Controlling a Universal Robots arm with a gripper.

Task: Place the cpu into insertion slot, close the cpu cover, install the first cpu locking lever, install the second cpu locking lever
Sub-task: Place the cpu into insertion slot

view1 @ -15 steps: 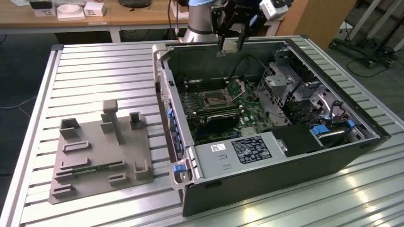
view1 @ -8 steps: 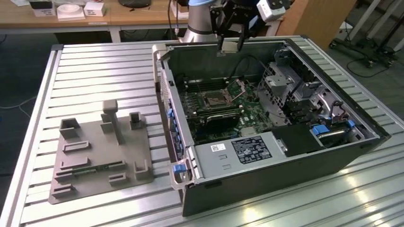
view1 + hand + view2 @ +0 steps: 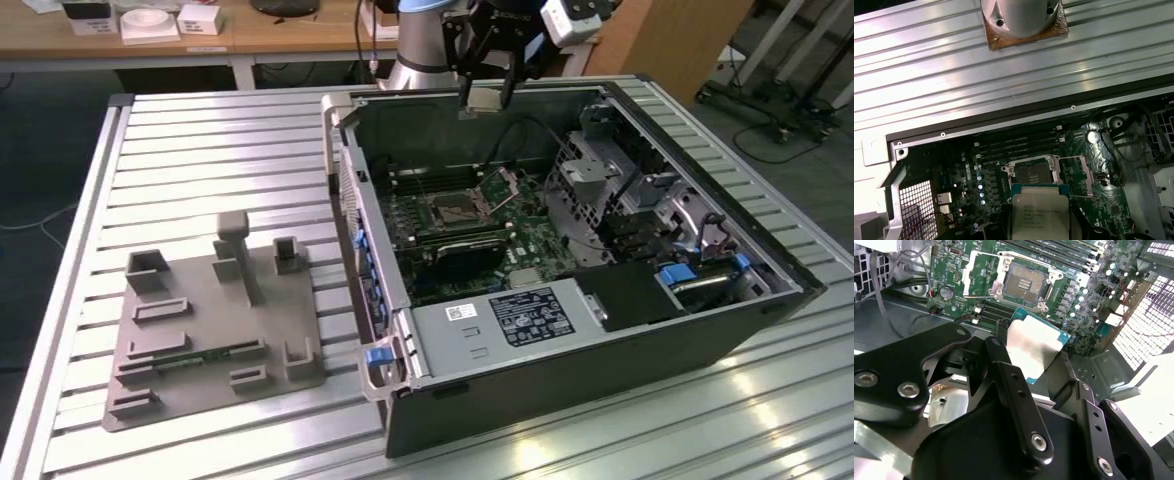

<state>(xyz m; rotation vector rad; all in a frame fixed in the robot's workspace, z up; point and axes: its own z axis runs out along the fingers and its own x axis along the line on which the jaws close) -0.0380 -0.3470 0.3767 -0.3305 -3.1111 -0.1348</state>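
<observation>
My gripper hangs above the far wall of the open computer case, shut on the cpu. In the second wrist view the black fingers pinch the silvery chip by its edges. The first wrist view shows its printed metal top. The insertion slot lies uncovered on the green board below, its dark centre bare in both wrist views. The cpu cover stands flipped open beside the slot.
A grey power supply box fills the case's near end, with a black card between it and the slot. Long memory slots run beside the slot. A grey fixture plate lies on the ribbed metal table, at the exterior view's left.
</observation>
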